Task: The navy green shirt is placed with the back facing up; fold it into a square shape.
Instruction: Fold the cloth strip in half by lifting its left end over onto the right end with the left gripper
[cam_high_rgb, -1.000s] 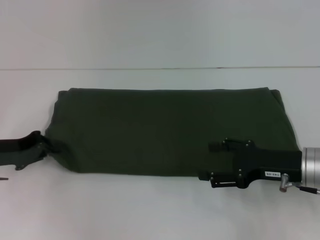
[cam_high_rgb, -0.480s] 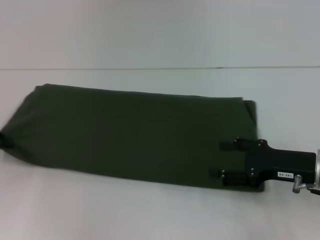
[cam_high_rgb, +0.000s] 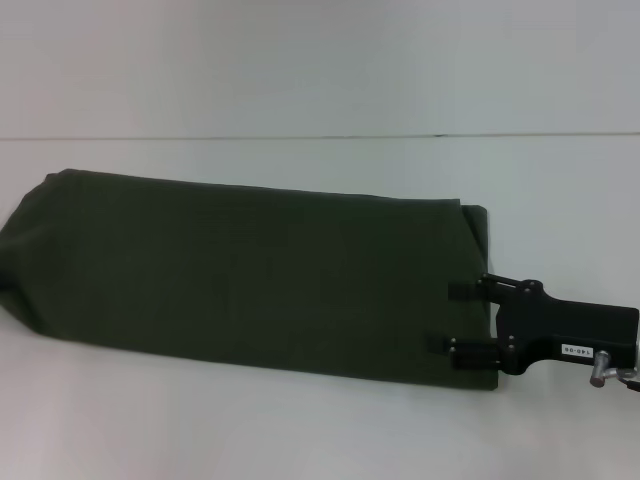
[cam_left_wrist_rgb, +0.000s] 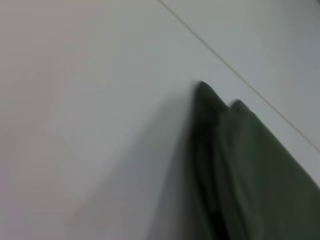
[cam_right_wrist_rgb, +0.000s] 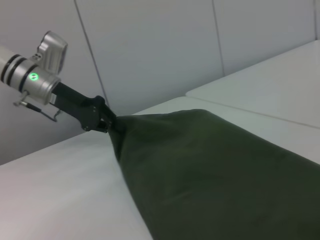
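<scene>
Navy green shirt (cam_high_rgb: 250, 270), already folded into a long band, spans the head view from left edge to right of centre on the white table (cam_high_rgb: 320, 430). Right gripper (cam_high_rgb: 470, 320) is open at its right end; left gripper (cam_right_wrist_rgb: 107, 125), seen from the right wrist, clamps the opposite end, likely tensioning for the next fold.

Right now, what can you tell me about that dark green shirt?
The navy green shirt is a dark olive, plain, soft-looking cloth already folded into a long band. It stretches slantwise over the white table, its left end at the head view's edge. The right pincer is open at its right end, and the right wrist view shows the left pincer clamped on the other end.
</scene>
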